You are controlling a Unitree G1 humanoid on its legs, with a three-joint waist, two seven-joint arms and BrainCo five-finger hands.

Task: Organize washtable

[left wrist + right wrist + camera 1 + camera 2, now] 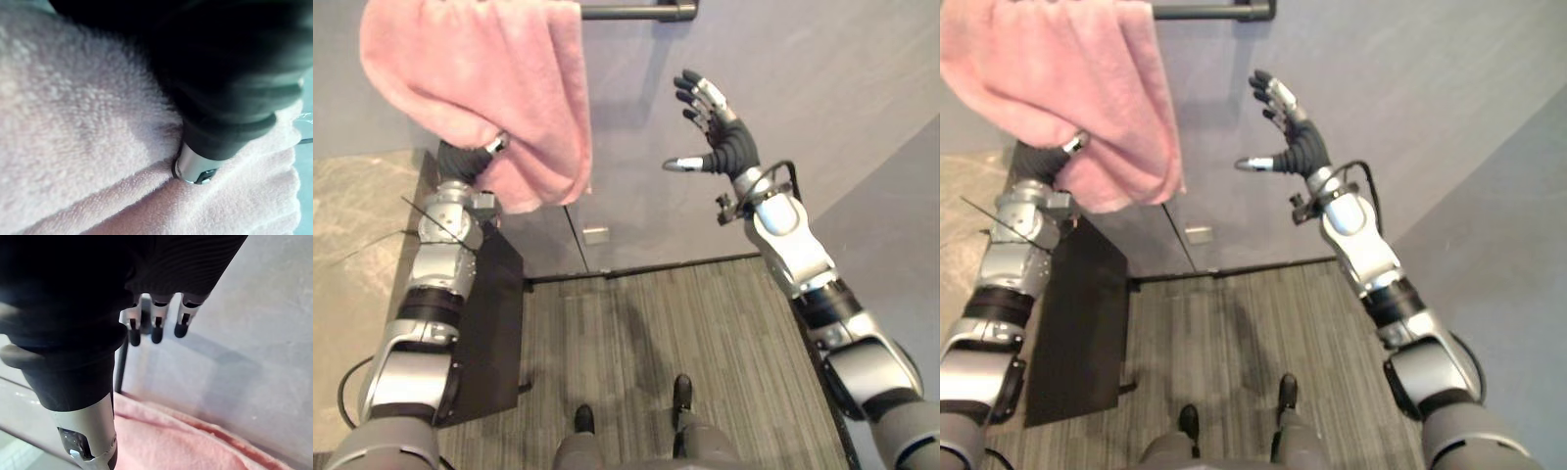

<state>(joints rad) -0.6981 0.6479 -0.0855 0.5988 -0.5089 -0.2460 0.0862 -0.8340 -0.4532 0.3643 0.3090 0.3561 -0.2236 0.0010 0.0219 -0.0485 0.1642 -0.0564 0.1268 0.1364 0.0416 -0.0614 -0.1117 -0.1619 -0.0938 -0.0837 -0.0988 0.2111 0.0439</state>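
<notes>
A pink towel (480, 88) hangs over the left end of a dark wall rail (636, 12) and bunches low on its left side. My left hand (465, 157) reaches up from below and is pushed into the towel's lower folds, with cloth (98, 147) all round the hand's dark cover (234, 73). To the right of the towel, my right hand (729, 147) is raised before the grey wall, open, fingers (156, 328) straight and thumb spread, touching nothing. The towel's edge (186, 440) lies under that hand in the right wrist view.
A marble counter (362, 206) with a black side panel (489, 323) stands at the left under my left arm. A small white socket plate (595, 235) sits low on the wall. Grey striped carpet (656, 333) covers the floor.
</notes>
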